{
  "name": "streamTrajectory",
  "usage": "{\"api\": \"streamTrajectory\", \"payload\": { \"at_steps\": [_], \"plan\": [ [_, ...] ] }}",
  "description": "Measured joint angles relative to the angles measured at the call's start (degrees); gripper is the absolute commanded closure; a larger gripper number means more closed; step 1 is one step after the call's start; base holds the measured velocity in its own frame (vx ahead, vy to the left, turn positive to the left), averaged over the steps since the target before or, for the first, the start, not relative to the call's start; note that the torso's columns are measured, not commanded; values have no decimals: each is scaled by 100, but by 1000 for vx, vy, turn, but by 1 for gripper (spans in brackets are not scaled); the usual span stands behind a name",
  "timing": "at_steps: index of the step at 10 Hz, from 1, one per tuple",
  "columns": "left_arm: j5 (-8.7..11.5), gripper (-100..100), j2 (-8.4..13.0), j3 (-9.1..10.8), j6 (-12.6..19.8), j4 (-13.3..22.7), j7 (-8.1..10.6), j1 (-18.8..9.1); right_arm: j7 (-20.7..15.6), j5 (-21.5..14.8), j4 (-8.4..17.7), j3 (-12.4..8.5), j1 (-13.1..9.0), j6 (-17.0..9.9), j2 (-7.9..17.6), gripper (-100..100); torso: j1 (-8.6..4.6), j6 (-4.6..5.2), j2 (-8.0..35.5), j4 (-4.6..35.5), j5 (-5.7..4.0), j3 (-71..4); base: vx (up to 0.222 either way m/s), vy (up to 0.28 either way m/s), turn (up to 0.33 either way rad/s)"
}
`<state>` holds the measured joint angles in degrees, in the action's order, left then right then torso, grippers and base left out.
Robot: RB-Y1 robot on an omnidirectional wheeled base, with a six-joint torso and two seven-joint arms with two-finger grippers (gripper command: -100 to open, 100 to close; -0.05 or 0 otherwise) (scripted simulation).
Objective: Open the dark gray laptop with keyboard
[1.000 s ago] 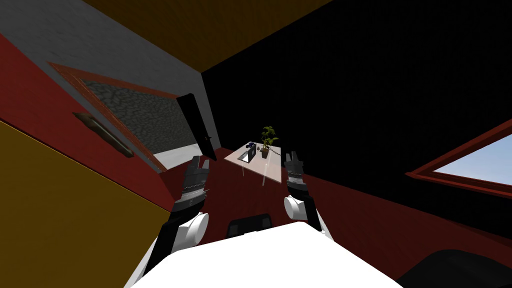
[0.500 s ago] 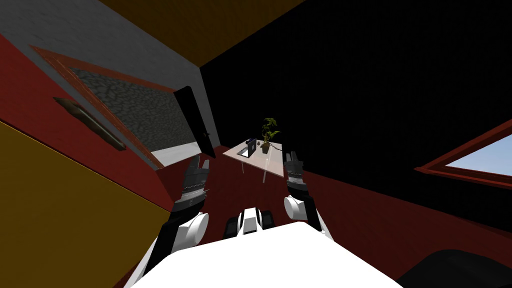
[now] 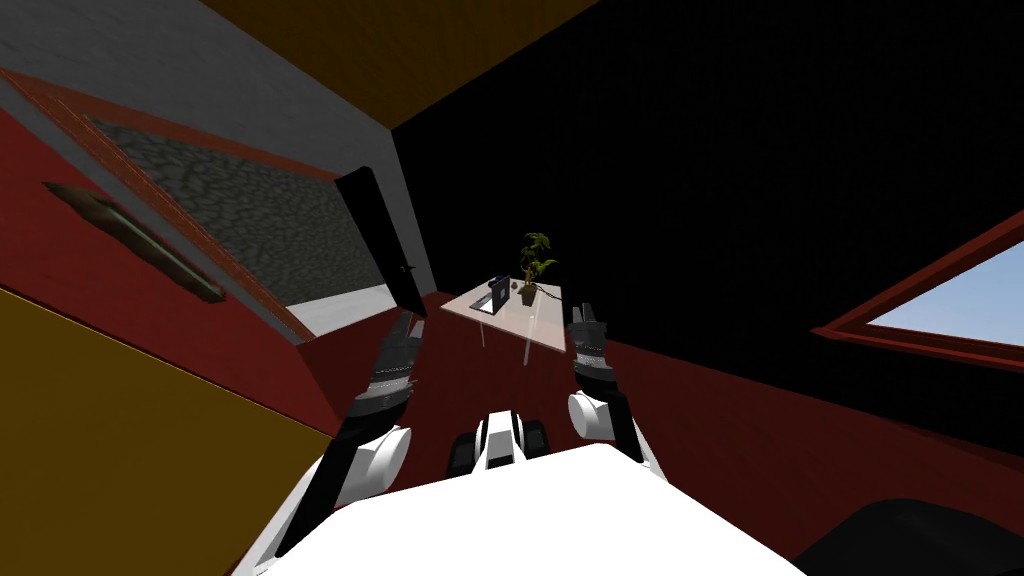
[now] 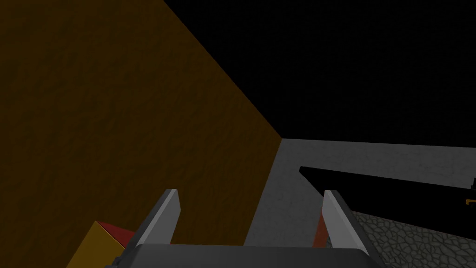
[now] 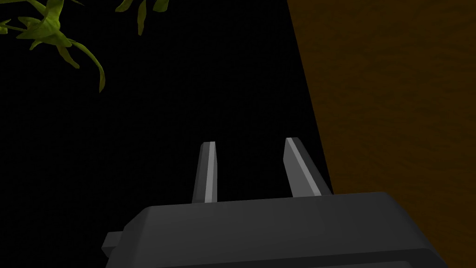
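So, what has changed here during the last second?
My head camera swung, so the red-framed window slid leftward in view. The left gripper rolled slightly, fingers open, holding nothing. The right gripper, the dark grey laptop and its pale flat table stayed as before.

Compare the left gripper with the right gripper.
The left gripper holds its fingers wide apart; the right gripper holds them closer, with a narrower gap. In the head view, the left gripper shows by the dark door, the right gripper by the table bearing the laptop. Both are empty and touch nothing.
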<state>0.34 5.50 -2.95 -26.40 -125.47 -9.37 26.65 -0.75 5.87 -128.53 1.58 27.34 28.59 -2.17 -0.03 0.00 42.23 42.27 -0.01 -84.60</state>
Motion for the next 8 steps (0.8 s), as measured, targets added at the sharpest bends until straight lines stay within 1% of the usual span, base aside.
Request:
{"api": "streamTrajectory", "payload": {
  "at_steps": [1,3,4,6,8],
  "plan": [
    [-41,-100,119,63,128,130,-8,-143,0,0,0,0,0,0,0,0,-4,1,-5,-1,-1,-3,68,-46,-154],
    [-132,-100,226,120,318,315,-37,-275,0,0,0,0,0,0,0,0,0,-2,5,2,0,2,58,-42,-84],
    [-186,-100,230,125,450,343,-63,-333,0,0,0,0,0,0,0,0,5,-1,9,3,1,5,61,-34,-94],
    [-294,-100,220,142,623,524,-124,-465,0,0,0,0,0,0,0,0,4,0,8,3,1,4,56,-36,-96],
    [-368,-100,251,223,828,740,-142,-673,0,0,0,0,0,0,0,0,3,-1,5,2,1,2,67,-38,-119]
  ]
}}
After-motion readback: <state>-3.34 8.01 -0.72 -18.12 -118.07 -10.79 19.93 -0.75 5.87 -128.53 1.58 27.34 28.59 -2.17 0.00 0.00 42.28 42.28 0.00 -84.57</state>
